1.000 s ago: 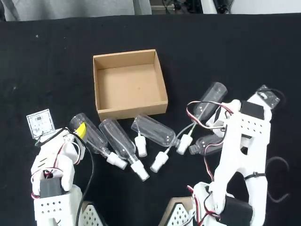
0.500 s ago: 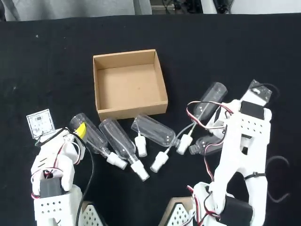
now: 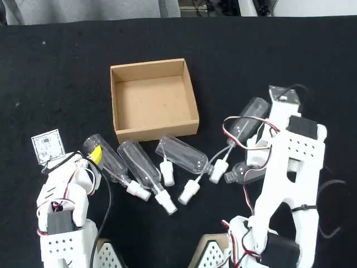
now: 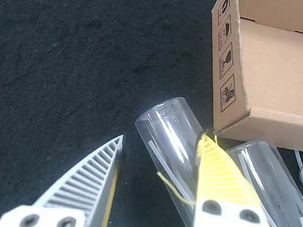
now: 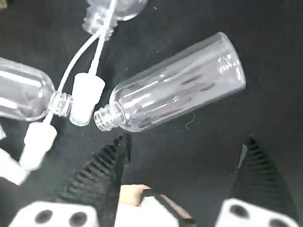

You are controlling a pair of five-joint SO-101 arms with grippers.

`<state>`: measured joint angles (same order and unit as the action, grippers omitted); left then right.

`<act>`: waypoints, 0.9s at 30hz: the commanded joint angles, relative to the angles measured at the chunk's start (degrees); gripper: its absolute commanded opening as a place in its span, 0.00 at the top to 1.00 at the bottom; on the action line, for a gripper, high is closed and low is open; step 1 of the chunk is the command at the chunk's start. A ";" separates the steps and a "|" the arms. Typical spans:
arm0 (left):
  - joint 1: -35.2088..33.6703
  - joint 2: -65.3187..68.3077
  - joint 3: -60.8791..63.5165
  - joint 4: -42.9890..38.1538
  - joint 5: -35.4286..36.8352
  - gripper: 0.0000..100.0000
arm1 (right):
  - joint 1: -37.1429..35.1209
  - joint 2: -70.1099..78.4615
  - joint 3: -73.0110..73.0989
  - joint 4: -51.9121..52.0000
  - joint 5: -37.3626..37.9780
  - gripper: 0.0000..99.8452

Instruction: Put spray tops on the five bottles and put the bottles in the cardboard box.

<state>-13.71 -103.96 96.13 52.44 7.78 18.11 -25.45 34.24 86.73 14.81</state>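
Five clear plastic bottles lie on their sides on the black tabletop, in a loose row just in front of the open brown cardboard box; none is in it yet. White spray tops with thin dip tubes lie among the necks. The bottles look light, stiff and thin-walled. Being smooth and round, they would likely roll or slip out of a poor grip, so the best hold is probably across the middle of the barrel, with the threaded neck left free for a top. The tops are small and light and their tubes look bendy, so the cap body seems the safer place to pinch. The right claw is spread wide just short of the uncapped right-hand bottle, which lies slantwise with its open neck beside a loose top. The left claw is parted around the base of the leftmost bottle: its yellow finger lies against the wall and its grey finger stands clear of it. Since a second ago the right wrist has turned nearly in place, while the left arm, the bottles and the box have not moved.
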 commanded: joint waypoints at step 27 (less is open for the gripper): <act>-0.13 -0.79 1.27 0.00 -0.09 0.77 | 0.09 -2.86 -3.12 1.23 50.37 0.68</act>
<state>-13.71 -103.96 96.13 52.44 7.78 18.11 -25.45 34.24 87.52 61.67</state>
